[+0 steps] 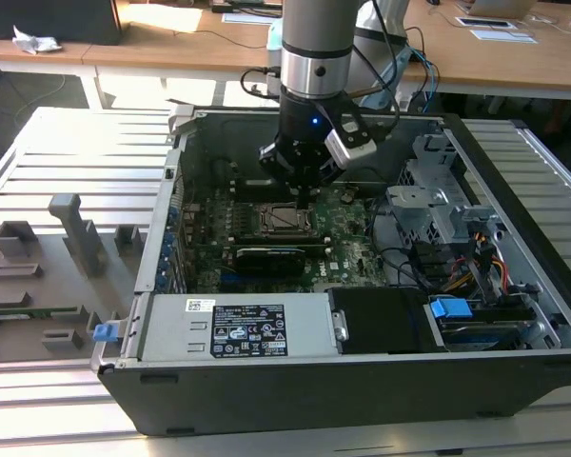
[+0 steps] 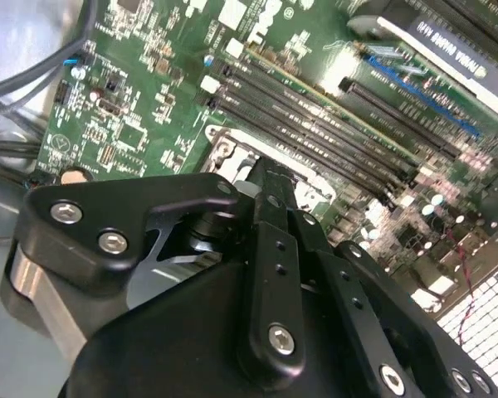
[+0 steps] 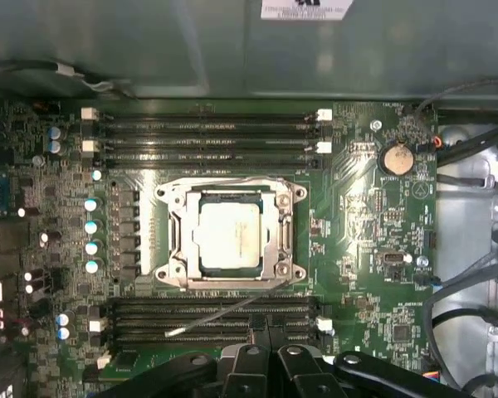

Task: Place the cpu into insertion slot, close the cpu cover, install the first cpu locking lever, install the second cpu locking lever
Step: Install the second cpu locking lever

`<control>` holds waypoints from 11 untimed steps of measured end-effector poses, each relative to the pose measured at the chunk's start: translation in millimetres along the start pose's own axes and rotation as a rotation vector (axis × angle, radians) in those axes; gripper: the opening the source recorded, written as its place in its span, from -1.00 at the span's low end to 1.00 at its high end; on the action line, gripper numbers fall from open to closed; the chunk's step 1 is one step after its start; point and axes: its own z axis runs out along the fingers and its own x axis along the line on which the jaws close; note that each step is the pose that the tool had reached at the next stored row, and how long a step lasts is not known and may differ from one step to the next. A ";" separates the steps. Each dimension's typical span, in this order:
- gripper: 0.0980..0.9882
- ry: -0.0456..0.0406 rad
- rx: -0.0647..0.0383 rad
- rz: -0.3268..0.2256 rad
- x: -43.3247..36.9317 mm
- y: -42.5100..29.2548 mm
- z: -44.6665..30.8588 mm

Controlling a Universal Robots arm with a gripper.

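The cpu [image 3: 230, 233] lies flat in the insertion slot [image 3: 176, 217] on the green motherboard [image 3: 373, 249], its pale metal top showing through the window of the cpu cover [image 3: 284, 235], which sits down over it. My gripper [image 3: 266, 365] hangs apart from the chip, over the dark memory slots [image 3: 216, 313] just beside the socket. A thin silver lever [image 3: 224, 313] slants across those slots, its free end raised off toward my fingers. In the second wrist view my own black linkage hides most of the socket, leaving one corner of its metal frame [image 2: 224, 149]. My jaws are closed. In the exterior view my arm [image 1: 314, 57] comes straight down into the open computer case [image 1: 514, 219], gripper [image 1: 300, 186] pointing at the board.
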 end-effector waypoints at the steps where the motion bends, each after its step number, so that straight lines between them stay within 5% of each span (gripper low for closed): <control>1: -0.98 -0.0001 0.000 0.000 0.5 -4.3 2.9; 11: -0.98 0.0000 0.000 0.000 9.2 -4.8 32.0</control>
